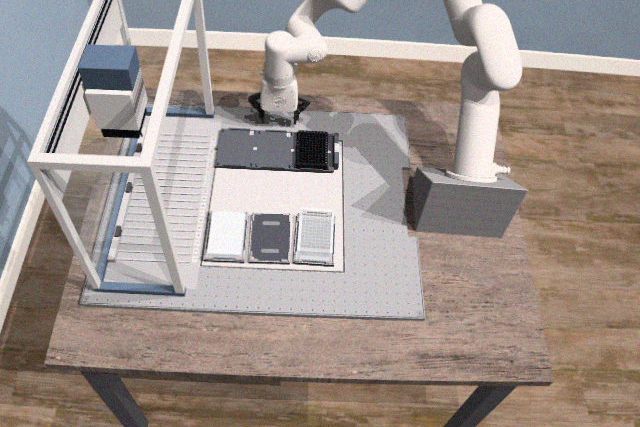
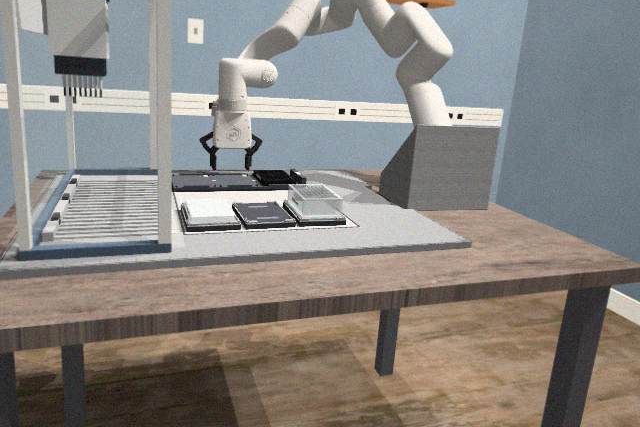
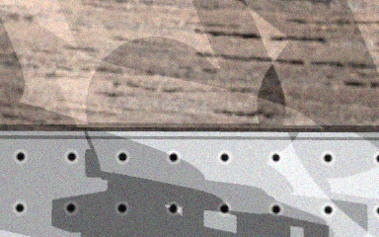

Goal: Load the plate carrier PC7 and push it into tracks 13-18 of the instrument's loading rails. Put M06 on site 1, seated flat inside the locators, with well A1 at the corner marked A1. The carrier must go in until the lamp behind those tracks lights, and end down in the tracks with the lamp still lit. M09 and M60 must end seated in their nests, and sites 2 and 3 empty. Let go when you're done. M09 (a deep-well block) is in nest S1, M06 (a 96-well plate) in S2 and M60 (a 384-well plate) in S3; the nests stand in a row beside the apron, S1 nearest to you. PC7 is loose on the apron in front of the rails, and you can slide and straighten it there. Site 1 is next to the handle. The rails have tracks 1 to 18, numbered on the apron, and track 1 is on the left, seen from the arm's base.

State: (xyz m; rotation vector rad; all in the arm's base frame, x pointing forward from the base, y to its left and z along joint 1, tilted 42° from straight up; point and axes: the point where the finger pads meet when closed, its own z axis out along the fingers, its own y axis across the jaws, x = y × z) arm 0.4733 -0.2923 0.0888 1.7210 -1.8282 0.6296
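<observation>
Gripper (image 2: 231, 159): spread wide, nothing held, hung low beyond the carrier's far edge | PC7 (image 1: 253, 148): laid on the apron before the rails | M06 (image 1: 312, 149): seen dark on the carrier's handle end | middle nest (image 1: 269, 237): seen bare.

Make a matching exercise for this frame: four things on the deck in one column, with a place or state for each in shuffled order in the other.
Column one
1. claw
2. M06
3. nest S2
4. M09

Column two
a. holds no plate
b. on the handle end of carrier PC7
c. open, gripping nothing
d. in the nest nearest the grey pedestal

Pairs: 1-c, 2-b, 3-a, 4-d
</observation>
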